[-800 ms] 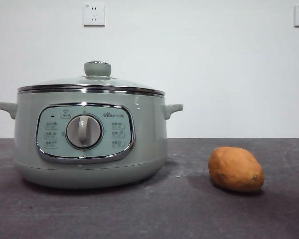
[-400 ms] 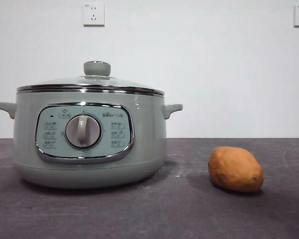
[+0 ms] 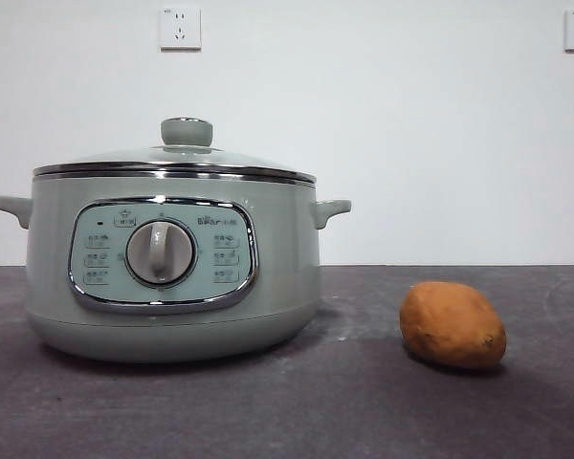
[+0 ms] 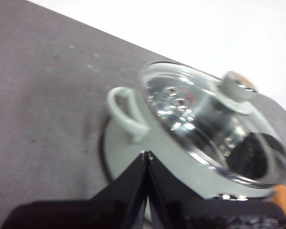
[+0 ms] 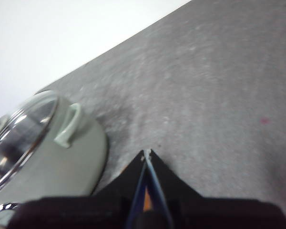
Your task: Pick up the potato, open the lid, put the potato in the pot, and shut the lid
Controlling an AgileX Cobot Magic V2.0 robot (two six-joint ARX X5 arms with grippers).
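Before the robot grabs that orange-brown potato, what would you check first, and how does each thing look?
1. Orange-brown oval potato lies free on the dark table: ok.
2. Domed glass lid seated on the sage-green pot: ok.
3. Potato apart from the pot: ok.
4. Left gripper open for a grasp: not ok, shut.
5. Right gripper open: not ok, shut.
6. Which gripper is nearer the potato: cannot tell.

Glass lid (image 3: 172, 158) (chrome-rimmed), matte potato (image 3: 452, 324)

place: lab-like test bench | evidence: bare white wall (image 3: 383, 143), wall sockets (image 3: 180, 28), dark tabletop (image 3: 297, 402)
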